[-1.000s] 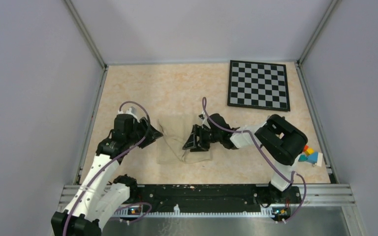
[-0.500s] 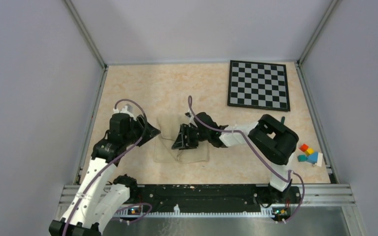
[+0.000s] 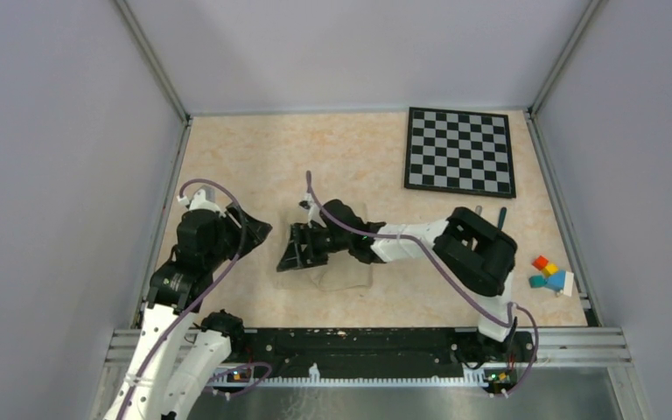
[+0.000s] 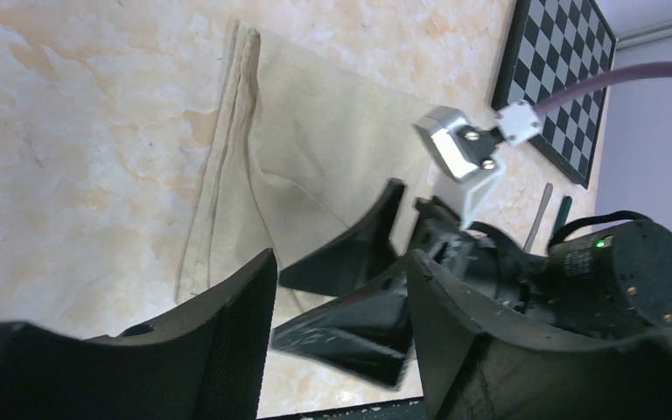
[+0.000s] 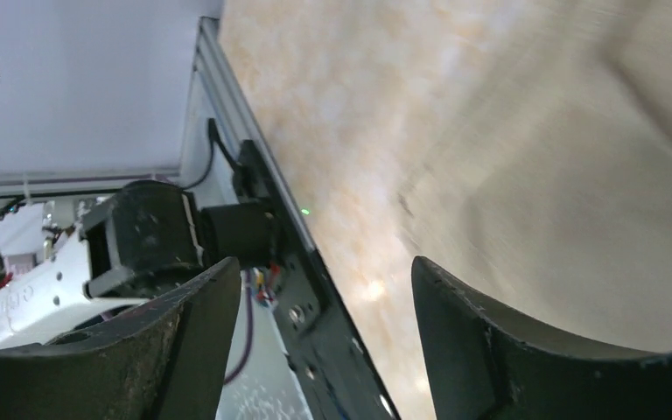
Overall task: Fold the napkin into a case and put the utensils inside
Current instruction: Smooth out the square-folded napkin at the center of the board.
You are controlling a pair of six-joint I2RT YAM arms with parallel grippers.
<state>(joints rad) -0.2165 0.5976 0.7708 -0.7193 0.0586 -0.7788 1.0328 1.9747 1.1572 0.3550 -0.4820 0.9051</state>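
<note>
The beige napkin (image 3: pixel 343 273) lies partly folded on the table, its left edge doubled over in long creases (image 4: pixel 227 166). My right gripper (image 3: pixel 289 256) reaches left across it and stands open over its left edge, with nothing between the fingers (image 5: pixel 325 262). Just left of the cloth, my left gripper (image 3: pixel 261 233) is open and empty (image 4: pixel 339 258). It faces the right gripper's fingers (image 4: pixel 359 262). The utensils lie to the right behind the right arm: a silver knife (image 4: pixel 538 219) and a dark handle (image 3: pixel 500 213).
A black-and-white checkered board (image 3: pixel 459 150) sits at the back right. Small coloured blocks (image 3: pixel 549 273) lie by the right wall. The black rail with the arm bases (image 5: pixel 315 289) runs along the near edge.
My right gripper has slid left across the napkin and opened wider. My left gripper has risen a little, still just left of the cloth.
</note>
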